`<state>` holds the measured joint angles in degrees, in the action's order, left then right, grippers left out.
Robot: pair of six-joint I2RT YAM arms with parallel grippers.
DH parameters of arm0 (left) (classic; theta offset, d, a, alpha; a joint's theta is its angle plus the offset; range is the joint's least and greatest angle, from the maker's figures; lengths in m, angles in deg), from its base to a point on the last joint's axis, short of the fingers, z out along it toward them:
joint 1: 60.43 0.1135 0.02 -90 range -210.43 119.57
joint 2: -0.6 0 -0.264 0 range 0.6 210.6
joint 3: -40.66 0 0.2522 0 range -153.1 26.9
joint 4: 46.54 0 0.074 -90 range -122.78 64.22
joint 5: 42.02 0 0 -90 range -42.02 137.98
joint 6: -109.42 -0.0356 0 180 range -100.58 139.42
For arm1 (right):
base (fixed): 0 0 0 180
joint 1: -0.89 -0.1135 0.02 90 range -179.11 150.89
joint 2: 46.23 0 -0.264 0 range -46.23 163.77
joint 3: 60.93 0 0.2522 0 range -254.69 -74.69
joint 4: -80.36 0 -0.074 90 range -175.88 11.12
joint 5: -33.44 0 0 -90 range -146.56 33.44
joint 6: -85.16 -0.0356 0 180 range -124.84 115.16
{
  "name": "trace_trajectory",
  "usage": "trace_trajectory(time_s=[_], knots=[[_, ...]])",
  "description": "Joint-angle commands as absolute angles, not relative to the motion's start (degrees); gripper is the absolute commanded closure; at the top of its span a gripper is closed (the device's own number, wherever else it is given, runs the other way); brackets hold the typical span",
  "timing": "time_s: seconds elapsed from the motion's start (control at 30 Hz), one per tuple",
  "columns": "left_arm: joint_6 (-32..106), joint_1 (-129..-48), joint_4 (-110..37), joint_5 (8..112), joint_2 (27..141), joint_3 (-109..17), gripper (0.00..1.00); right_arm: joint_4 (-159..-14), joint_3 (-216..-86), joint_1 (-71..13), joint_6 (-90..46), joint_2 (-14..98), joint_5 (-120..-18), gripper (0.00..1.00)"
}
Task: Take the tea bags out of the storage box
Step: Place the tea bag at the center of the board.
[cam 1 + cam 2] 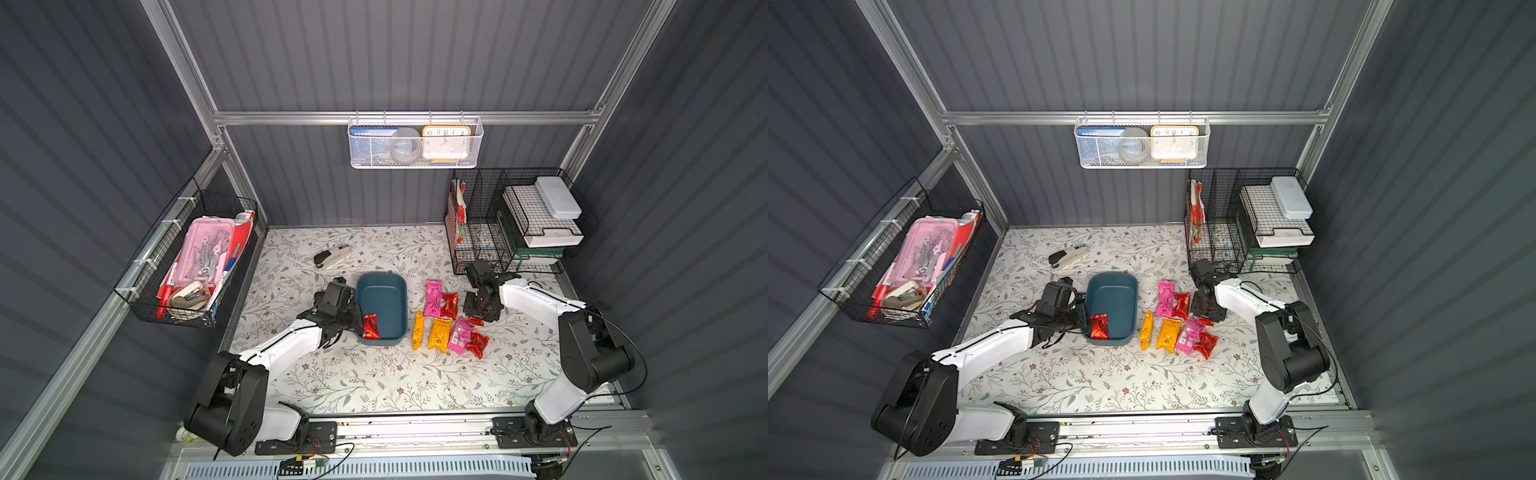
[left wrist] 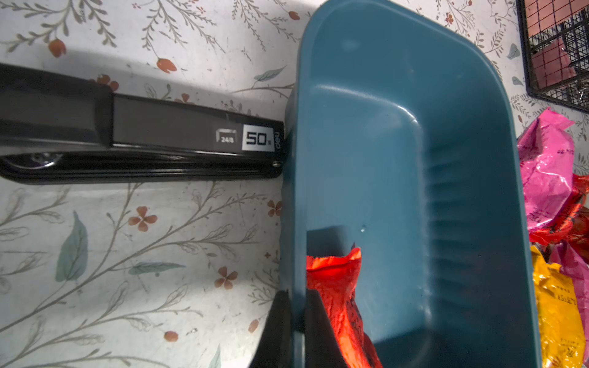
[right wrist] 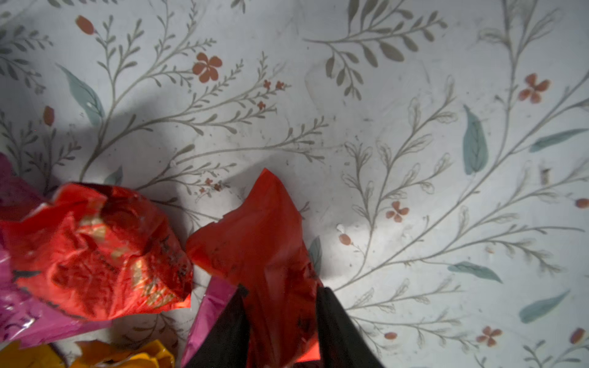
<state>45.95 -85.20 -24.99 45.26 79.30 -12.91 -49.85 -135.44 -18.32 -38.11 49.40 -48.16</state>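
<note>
My left gripper (image 2: 298, 306) is clamped on the box (image 1: 386, 291), one finger outside its long wall and one inside, with the wall pinched between them. Right beside the inner finger, against that wall, lies the only red bag (image 2: 334, 286) in the box, and that finger crowds it on one side. The bag is crinkly, shiny foil. Its long axis runs along the box's, and both point away from the left jaws toward the back wall. The rest of the box floor is bare, smooth teal with rounded corners.

My right gripper (image 3: 283, 296) is low over the table with its jaws apart and a flat red sachet (image 3: 267, 235) between the fingers. I cannot tell whether the pads touch it. The sachet's length runs straight out ahead of the jaws. Just to one side sits a crumpled red bag (image 3: 95, 248), overlapping pink foil (image 3: 28, 318).

Between the two grippers, outside the box, the loose bags lie close together on the table, among them a yellow bag (image 1: 418, 331), an orange bag (image 1: 440, 334) and a long pink bag (image 1: 433, 297).

Beyond the left jaws the black stapler (image 1: 332, 255) lies with one end up against the box, partly hidden in both top views. Beyond the right jaws stands the black rack (image 1: 478, 232).
</note>
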Motion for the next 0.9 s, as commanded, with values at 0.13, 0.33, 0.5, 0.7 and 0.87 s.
trace_trajectory(time_s=[0.13, 0.33, 0.5, 0.7, 0.87], knots=[[47.1, -85.1, -25.1, 44.5, 78.8, -13.7, 1.00, -46.3, -136.3, -18.1, -36.8, 41.4, -48.9, 0.53], [47.5, -85.1, -25.9, 44.5, 79.0, -13.6, 1.00, -50.7, -133.8, -19.7, -38.4, 35.5, -57.9, 0.53], [48.2, -85.1, -26.3, 44.8, 79.7, -13.5, 1.00, -55.3, -134.1, -27.6, -40.3, 36.3, -61.1, 0.53], [48.1, -85.2, -25.9, 44.8, 79.7, -13.7, 1.00, -59.5, -138.4, -35.7, -44.8, 39.7, -64.0, 0.52], [48.2, -85.2, -26.3, 45.1, 80.2, -13.8, 1.00, -64.7, -142.7, -41.0, -51.4, 45.1, -66.3, 0.52]])
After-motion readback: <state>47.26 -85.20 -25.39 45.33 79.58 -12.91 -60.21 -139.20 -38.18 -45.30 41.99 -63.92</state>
